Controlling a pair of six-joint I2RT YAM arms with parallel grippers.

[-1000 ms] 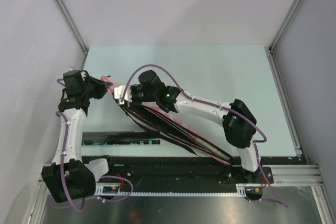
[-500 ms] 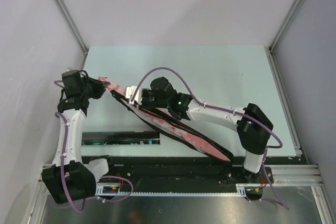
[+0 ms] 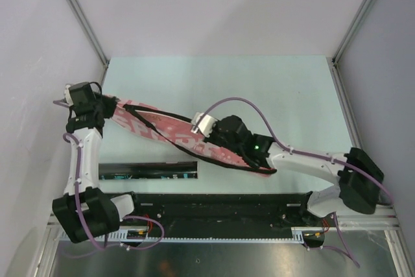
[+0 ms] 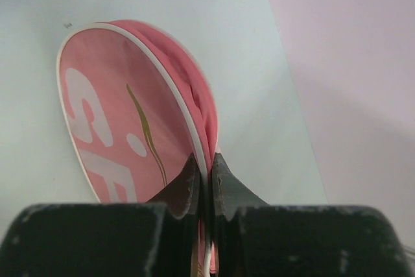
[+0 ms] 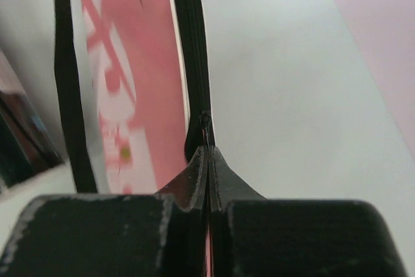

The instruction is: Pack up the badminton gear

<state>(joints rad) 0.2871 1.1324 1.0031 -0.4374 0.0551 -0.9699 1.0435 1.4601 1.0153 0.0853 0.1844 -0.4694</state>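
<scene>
Left claw (image 4: 204,160): nearly closed, its two tips pinching the white-piped edge of the pink racket bag (image 3: 155,128).
Pink racket bag: it spreads ahead of the left claw's tips and to their left, white lettering facing up. From there it slants across the table (image 3: 259,89) to the right claw (image 5: 207,154), wide end at the left claw.
Black tube (image 3: 149,171): lies flat on the table on the near side of the bag, between the two claws and apart from both.
Black strap (image 5: 63,63): runs along the bag's far left side as seen from the right claw.
Right claw: closed tight, tips gripping the zipper pull (image 5: 205,121).
Zipper track (image 5: 188,30): black, running straight ahead of the right claw's tips, with the pink panel just to its left and bare table to its right.
</scene>
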